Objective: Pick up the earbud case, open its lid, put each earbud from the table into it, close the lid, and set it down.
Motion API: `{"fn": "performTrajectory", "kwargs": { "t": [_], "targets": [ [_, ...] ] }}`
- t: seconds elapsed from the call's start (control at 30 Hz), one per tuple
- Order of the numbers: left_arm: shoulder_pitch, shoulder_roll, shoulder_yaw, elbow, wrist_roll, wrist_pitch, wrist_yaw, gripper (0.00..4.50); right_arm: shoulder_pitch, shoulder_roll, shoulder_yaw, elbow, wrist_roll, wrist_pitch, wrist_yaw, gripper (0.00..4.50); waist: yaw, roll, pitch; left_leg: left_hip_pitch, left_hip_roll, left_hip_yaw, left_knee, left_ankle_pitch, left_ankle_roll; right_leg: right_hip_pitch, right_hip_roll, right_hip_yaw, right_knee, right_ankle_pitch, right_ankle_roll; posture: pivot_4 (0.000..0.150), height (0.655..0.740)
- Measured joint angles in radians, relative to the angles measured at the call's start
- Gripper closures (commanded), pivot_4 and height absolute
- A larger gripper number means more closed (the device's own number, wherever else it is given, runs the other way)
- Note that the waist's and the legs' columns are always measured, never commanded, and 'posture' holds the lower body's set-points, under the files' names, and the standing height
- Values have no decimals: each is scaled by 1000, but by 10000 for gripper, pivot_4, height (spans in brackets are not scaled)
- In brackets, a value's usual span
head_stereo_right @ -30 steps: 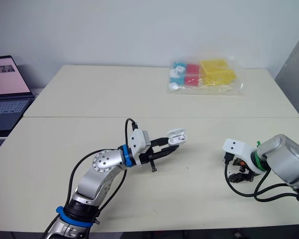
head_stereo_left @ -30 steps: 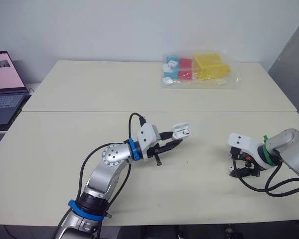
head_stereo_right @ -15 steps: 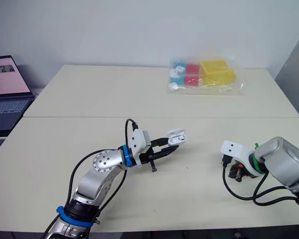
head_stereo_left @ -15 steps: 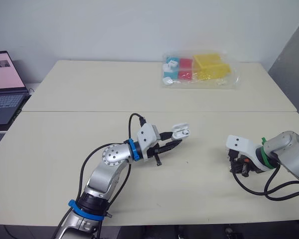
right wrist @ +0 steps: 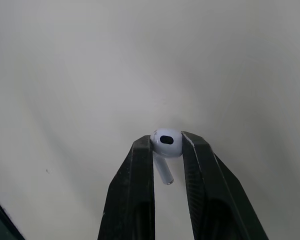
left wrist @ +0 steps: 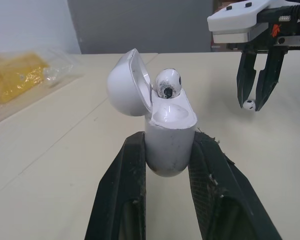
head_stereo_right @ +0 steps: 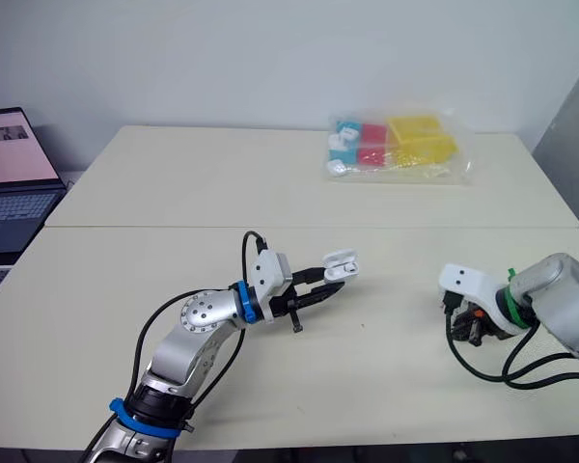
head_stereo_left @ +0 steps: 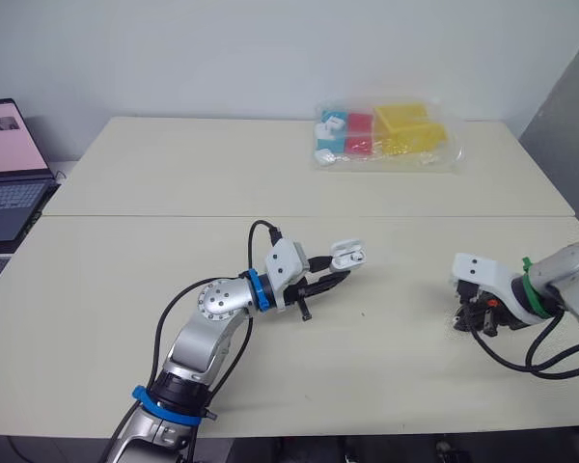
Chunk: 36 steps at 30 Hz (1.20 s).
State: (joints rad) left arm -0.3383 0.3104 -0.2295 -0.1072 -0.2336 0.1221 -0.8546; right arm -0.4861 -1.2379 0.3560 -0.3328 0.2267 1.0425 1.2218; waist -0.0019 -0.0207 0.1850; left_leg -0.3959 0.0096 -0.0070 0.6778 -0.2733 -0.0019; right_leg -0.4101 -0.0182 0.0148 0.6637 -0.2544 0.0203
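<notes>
My left gripper is shut on the white earbud case, held above the table centre with its lid swung open. One white earbud sits in the case. The same case shows in the left eye view. My right gripper is shut on a second white earbud, lifted just above the table at the right. In the left wrist view that right gripper hangs with the earbud between its fingertips. In the left eye view the right gripper points down near the table's right side.
A clear plastic bag of red, blue and yellow blocks lies at the back of the table. A laptop stands off the table's far left. A seam runs across the beige table.
My right gripper has closed on the second earbud and risen slightly off the table. The left gripper with the case has held still.
</notes>
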Motion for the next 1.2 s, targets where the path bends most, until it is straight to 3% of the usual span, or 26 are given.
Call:
{"fn": "performTrajectory", "kwargs": {
  "t": [0.3,0.63,1.2],
  "targets": [
    [-29,1,1,10,-4,1,-7,36990,21,-34,-157,-22,76,-31,2,40828,0,0,0,0,0,0,0,0,0,0,0,0,0,0,0,1500,7400],
    [-61,18,7,30,-32,8,-29,36990,2,42,-432,-64,242,-9,-49,40829,1,0,0,0,0,0,0,0,0,0,0,0,0,0,0,1500,7400],
    [-92,28,40,40,-62,30,-63,36990,-125,419,-718,-171,603,59,-388,40829,1,0,0,-1,0,-2,0,0,0,1,0,-1,1,0,0,1500,7400]
  ]
}}
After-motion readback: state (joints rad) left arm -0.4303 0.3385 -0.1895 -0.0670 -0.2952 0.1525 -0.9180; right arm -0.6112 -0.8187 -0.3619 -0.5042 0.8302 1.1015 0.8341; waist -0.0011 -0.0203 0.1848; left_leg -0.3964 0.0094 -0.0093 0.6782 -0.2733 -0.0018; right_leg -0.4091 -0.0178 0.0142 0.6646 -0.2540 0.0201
